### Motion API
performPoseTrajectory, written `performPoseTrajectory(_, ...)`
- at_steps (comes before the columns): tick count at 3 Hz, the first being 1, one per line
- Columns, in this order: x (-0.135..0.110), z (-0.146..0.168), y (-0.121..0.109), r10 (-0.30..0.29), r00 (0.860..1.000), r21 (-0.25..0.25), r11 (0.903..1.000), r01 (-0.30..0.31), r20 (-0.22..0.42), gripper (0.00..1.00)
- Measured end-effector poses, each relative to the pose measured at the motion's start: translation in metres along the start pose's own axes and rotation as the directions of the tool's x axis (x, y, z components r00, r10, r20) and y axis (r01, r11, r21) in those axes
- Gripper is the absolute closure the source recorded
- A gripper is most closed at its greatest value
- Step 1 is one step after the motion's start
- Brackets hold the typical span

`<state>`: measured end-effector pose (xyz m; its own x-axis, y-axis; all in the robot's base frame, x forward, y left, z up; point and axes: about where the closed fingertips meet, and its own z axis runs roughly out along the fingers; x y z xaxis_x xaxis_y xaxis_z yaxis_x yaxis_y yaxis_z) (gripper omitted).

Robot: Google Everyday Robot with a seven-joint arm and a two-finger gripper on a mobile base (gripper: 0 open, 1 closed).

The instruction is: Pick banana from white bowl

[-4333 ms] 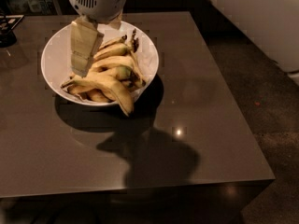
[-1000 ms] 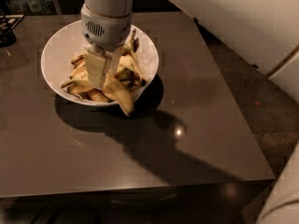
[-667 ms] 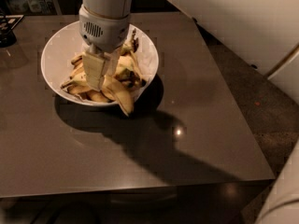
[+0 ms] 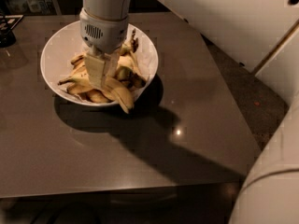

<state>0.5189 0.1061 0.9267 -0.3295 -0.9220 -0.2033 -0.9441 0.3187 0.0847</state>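
The white bowl (image 4: 58, 50) stands at the back left of the dark table and holds several yellow-brown bananas. The long curved banana (image 4: 122, 96) lies across the front of the pile, one end hanging over the bowl's near rim. My gripper (image 4: 103, 80) reaches straight down from above into the middle of the pile, right over this banana, with its tips among the fruit. Its grey wrist housing (image 4: 103, 31) hides the bananas behind it.
The brown table (image 4: 140, 139) ends close in front and on the right. A dark object (image 4: 5, 31) sits at its back left edge. My white arm (image 4: 224, 17) crosses the upper right, and a white body part (image 4: 271, 181) fills the lower right corner.
Since 4.3 s ago my gripper has come down from above the bowl's back into the banana pile. Over the last second it has hardly moved.
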Motion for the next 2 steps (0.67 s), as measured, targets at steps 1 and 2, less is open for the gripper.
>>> performPoseTrajectory(1,0.001,-0.0005,-0.0047,0.005,1.0,0.0,1.0,-0.005,-0.005,0.59)
performPoseTrajectory(2,0.0021,0.0012,-0.0081,0.01,1.0,-0.007,0.9999,-0.01,-0.011,0.59)
